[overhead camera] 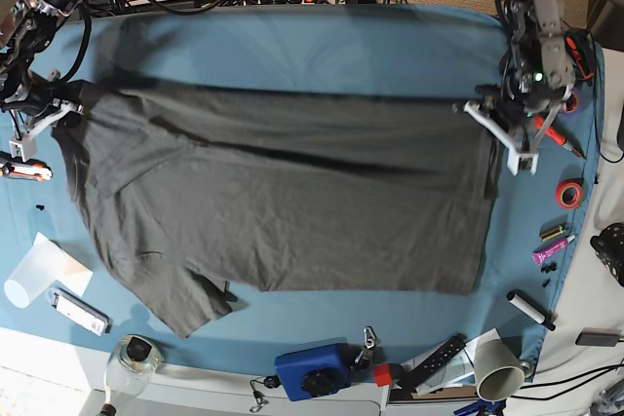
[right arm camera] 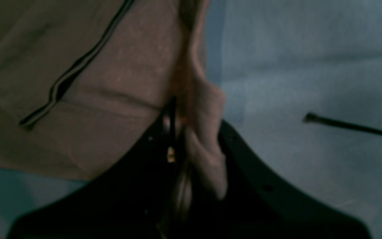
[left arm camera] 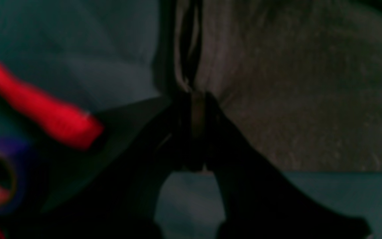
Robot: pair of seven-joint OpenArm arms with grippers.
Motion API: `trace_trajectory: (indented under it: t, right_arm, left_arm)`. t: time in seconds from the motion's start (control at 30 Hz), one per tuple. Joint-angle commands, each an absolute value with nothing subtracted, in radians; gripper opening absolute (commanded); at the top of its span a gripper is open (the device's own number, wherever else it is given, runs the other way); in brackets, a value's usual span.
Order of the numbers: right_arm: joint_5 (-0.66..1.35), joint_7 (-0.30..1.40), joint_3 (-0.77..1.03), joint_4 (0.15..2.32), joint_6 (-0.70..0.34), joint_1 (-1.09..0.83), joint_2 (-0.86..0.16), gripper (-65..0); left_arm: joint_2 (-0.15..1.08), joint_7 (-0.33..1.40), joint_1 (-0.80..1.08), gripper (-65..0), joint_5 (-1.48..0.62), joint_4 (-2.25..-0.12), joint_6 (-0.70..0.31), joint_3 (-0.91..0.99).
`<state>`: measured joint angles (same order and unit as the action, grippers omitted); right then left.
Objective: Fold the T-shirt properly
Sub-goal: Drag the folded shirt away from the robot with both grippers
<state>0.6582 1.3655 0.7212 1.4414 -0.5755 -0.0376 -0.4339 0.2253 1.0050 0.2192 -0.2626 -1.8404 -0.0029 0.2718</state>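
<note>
The dark charcoal-grey T-shirt (overhead camera: 283, 211) lies stretched wide across the blue table cloth (overhead camera: 341, 46), with one sleeve at the lower left. My left gripper (overhead camera: 492, 122), on the right of the base view, is shut on the shirt's right edge. In the left wrist view the gripper (left arm camera: 197, 113) pinches a fold of grey fabric (left arm camera: 293, 99). My right gripper (overhead camera: 66, 102), on the left of the base view, is shut on the shirt's left edge. In the right wrist view the gripper (right arm camera: 184, 132) clamps bunched fabric (right arm camera: 111, 99).
A red-handled screwdriver (overhead camera: 556, 135), a red tape roll (overhead camera: 568, 192) and markers (overhead camera: 529, 309) lie along the right edge. A blue box (overhead camera: 314, 369), a paper cup (overhead camera: 499, 367) and a glass jar (overhead camera: 136, 356) stand at the front. A white cup (overhead camera: 29, 280) lies at the left.
</note>
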Motion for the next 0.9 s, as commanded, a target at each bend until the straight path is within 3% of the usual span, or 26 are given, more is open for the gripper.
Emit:
trace_trajectory:
  t: [0.0,0.57,0.87]
  right_arm:
    - [0.671,1.355,0.728,1.46,-0.571,-0.034,-0.465,-65.0]
    - [0.823,1.396,0.899,1.509,-0.587,-0.212,-0.464,-65.0]
    - [0.823,1.396,0.929,1.549,-0.596,-0.266,-0.46,-65.0]
  left_arm:
    - [0.239,1.013,0.235,-65.0,-0.239,-1.873,0.002,0.292]
    - [0.239,1.011,0.459,-65.0,-0.239,-2.031,0.002,0.313]
    - [0.239,1.033,0.491,-65.0,-0.239,-2.033,0.002,0.313]
